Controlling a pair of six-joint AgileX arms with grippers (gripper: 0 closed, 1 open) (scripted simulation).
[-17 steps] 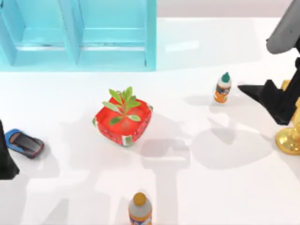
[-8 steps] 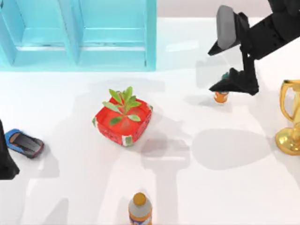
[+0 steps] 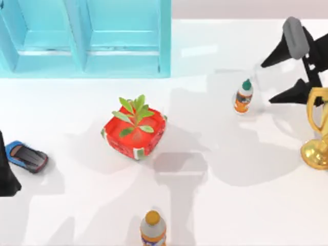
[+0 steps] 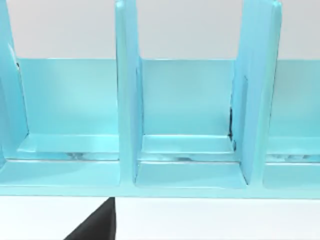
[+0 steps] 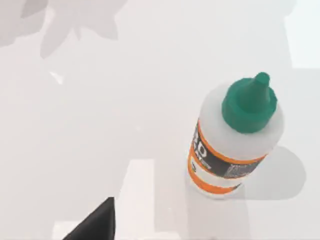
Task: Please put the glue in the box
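The left arm (image 3: 6,174) stood parked at the left edge of the table (image 3: 246,205), far left of the red planter (image 3: 134,132), and whether its pincer was open or closed could not be told. A small blue toy car (image 3: 26,157) lay just beside that arm, also left of the planter. The turquoise box (image 3: 84,38) sat behind the planter at the back of the table, its open compartments divided by upright walls. The planter itself, red with green leaves sprouting from it, stood tilted near the middle of the table. In front of the planter, at the near edge, stood a bigger orange-capped bottle (image 3: 152,230). Well to the right of the planter, the glue (image 3: 244,97) stood upright on the table, green cap up, outside the box and free of any grip. The right pincer (image 3: 279,79) hovered just right of the glue, its fingers spread wide and holding nothing. A gold trophy (image 3: 316,130) stood farthest right of the planter.
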